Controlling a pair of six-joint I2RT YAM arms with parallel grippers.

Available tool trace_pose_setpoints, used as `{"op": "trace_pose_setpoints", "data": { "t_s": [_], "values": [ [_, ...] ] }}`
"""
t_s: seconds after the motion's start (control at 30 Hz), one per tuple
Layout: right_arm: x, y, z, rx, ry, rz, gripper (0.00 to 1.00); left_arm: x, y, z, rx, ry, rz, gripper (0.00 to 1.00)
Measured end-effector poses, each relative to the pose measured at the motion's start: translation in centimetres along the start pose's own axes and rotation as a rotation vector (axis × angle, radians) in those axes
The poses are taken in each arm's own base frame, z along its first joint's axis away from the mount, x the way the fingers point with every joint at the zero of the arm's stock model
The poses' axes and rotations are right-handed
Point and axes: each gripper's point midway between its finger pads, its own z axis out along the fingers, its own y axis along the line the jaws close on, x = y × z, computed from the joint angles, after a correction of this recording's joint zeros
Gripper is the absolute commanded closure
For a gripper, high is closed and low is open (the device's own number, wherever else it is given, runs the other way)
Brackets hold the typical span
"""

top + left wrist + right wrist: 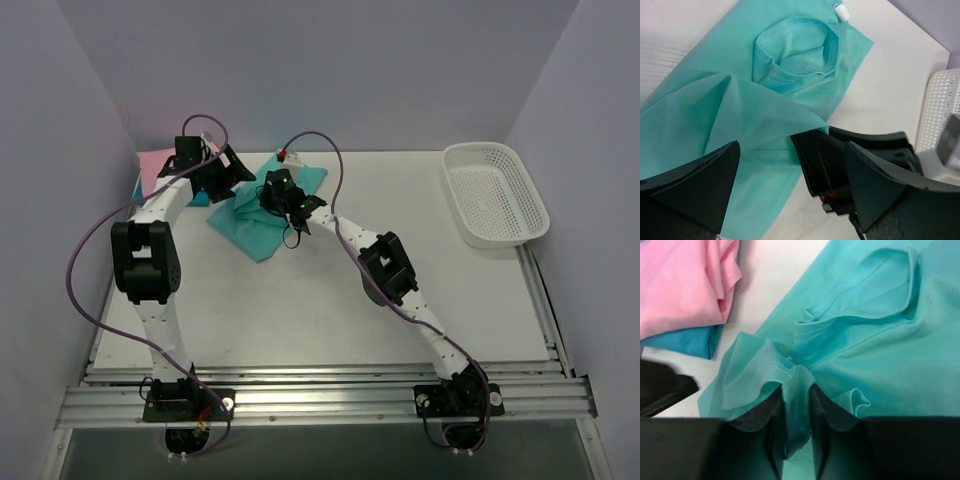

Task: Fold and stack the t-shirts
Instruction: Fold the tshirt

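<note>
My right gripper (797, 407) pinches a thin teal shirt (880, 355) fold, left gripper (790, 160) gaping; if I tug hard, it could slip.

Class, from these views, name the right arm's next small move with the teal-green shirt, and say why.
Probably lift the pinch slightly: the right gripper is closed on a bunched fold of the teal-green shirt, which lies crumpled, while the left gripper hangs open above it.
</note>
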Motion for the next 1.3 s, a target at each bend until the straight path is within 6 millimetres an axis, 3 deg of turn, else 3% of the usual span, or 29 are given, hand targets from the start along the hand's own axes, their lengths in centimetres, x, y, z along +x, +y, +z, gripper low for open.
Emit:
{"op": "trace_pose_setpoints", "data": {
  "t_s": [0.03,0.07,0.2,0.33,0.4,0.43,0.5,0.53,0.57,0.77,0.93,1.17,1.3],
  "values": [
    [0.2,-0.5,0.4,0.008,0.001,0.001,0.97,-0.1,-0.3,-0.3,0.006,-0.002,0.002,0.06],
    [0.3,-1.1,0.7,0.016,0.004,0.001,1.00,-0.2,-0.6,-0.5,0.013,-0.007,0.005,0.06],
    [0.1,-3.0,1.2,0.050,0.008,0.011,1.00,-0.7,-1.4,-1.2,0.035,-0.023,0.016,0.06],
    [-0.6,-3.7,1.4,0.056,-0.003,0.018,0.99,-0.7,-1.6,-1.6,0.039,-0.029,0.019,0.06],
    [-0.9,-4.1,1.5,0.063,-0.007,0.023,0.81,-0.3,-1.6,-2.2,0.033,-0.028,0.017,0.06],
    [-1.0,-4.3,1.5,0.065,-0.009,0.025,0.49,-0.2,-1.6,-2.6,0.030,-0.031,0.017,0.06],
    [-1.3,-4.4,1.6,0.065,-0.018,0.025,0.25,-0.4,-1.9,-3.4,0.027,-0.049,0.022,0.06],
    [-1.4,-4.3,1.6,0.063,-0.021,0.023,0.04,-0.6,-2.2,-4.0,0.026,-0.062,0.026,0.06],
    [-1.5,-4.2,1.6,0.059,-0.025,0.023,0.00,-0.8,-2.4,-4.5,0.026,-0.075,0.030,0.06],
    [-2.1,-4.0,1.7,0.050,-0.046,-0.014,0.00,-1.6,-3.9,-8.2,0.034,-0.167,0.051,0.06],
    [-3.9,-3.3,0.3,0.053,-0.067,-0.036,0.00,-1.1,-3.1,-10.0,-0.001,-0.233,0.035,0.06],
    [-9.2,0.5,-6.7,0.032,-0.144,-0.038,0.02,-0.5,-1.6,-10.3,-0.058,-0.259,0.012,0.06],
    [-9.6,3.1,-10.6,-0.007,-0.167,-0.030,0.08,-0.5,-1.4,-10.6,-0.064,-0.273,0.000,0.06]
  ]
}}
